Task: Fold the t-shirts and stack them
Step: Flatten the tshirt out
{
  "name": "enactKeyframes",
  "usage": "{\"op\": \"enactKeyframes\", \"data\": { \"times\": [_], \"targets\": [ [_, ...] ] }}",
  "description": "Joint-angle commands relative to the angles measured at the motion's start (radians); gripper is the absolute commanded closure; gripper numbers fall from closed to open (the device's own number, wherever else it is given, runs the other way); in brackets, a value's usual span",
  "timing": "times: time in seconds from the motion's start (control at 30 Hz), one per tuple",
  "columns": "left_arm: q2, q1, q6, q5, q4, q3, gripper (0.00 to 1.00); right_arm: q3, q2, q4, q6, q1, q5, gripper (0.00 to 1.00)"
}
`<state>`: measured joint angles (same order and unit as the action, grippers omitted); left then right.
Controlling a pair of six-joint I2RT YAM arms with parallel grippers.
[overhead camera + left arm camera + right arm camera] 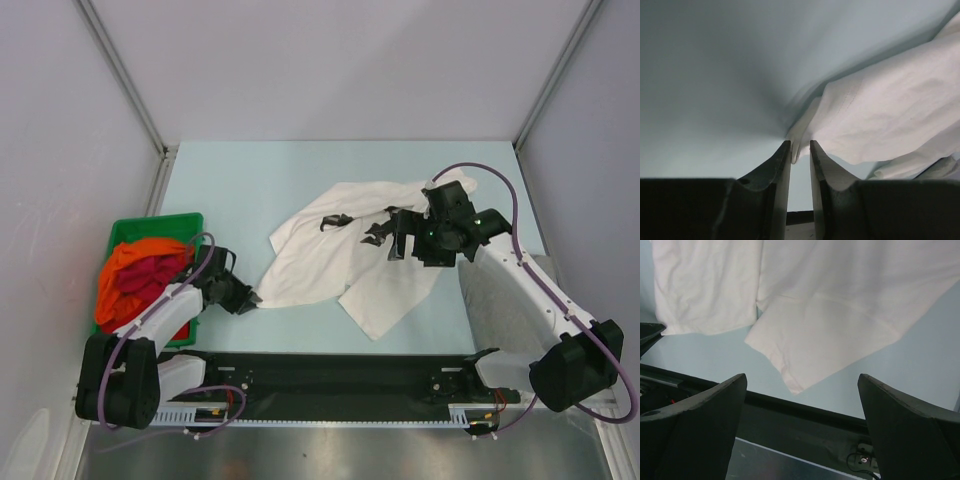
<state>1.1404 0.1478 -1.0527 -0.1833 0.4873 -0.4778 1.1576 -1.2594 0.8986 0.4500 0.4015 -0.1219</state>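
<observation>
White t-shirt (320,255) lies rumpled at the middle of the pale blue table (240,180). The left gripper (800,145) sits at its near-left corner, jaws narrow around the hem (whether they pinch it cannot be told). The right gripper (802,379) hangs over the shirt's right side, jaws spread wide, holding nothing. Orange and red shirts fill the green bin (125,228).

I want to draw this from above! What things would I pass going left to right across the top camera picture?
green bin → left gripper → white t-shirt → grey t-shirt
</observation>
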Motion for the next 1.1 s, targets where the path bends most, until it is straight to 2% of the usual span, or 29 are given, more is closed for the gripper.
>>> {"op": "enactKeyframes", "data": {
  "times": [0.0, 0.3, 0.4, 0.5, 0.53, 0.6, 0.83, 1.0, 1.03, 1.07],
  "targets": [
    [-0.018, -0.008, 0.022, -0.008, -0.024, -0.036, 0.74, -0.002, 0.0, -0.016, 0.012, 0.0, -0.005, 0.01],
    [0.01, -0.008, 0.045, -0.021, -0.044, -0.038, 0.68, -0.01, -0.009, -0.024, 0.018, 0.0, -0.018, 0.01],
    [0.038, -0.008, 0.046, -0.027, -0.062, -0.042, 0.75, -0.01, -0.009, -0.024, 0.016, 0.0, -0.015, 0.0],
    [0.039, -0.008, 0.057, -0.042, -0.065, -0.064, 0.87, -0.016, -0.009, -0.015, 0.015, 0.0, -0.018, 0.0],
    [0.035, -0.007, 0.068, -0.048, -0.053, -0.08, 0.95, -0.019, -0.014, -0.012, 0.013, 0.0, -0.021, 0.0],
    [0.006, -0.007, 0.082, -0.045, -0.029, -0.097, 1.0, -0.039, -0.021, -0.006, 0.012, 0.0, -0.036, 0.0],
    [-0.137, -0.007, 0.076, -0.027, 0.051, -0.142, 1.0, -0.123, -0.112, -0.035, 0.027, -0.001, -0.209, 0.0],
    [-0.131, -0.005, 0.074, -0.062, 0.053, -0.151, 1.0, -0.191, -0.115, -0.116, 0.114, -0.001, -0.308, 0.0],
    [-0.131, -0.005, 0.076, -0.065, 0.053, -0.156, 1.0, -0.205, -0.107, -0.125, 0.136, -0.001, -0.311, 0.01],
    [-0.136, -0.004, 0.079, -0.067, 0.05, -0.156, 1.0, -0.237, -0.097, -0.144, 0.156, 0.0, -0.315, 0.06]
  ]
}}
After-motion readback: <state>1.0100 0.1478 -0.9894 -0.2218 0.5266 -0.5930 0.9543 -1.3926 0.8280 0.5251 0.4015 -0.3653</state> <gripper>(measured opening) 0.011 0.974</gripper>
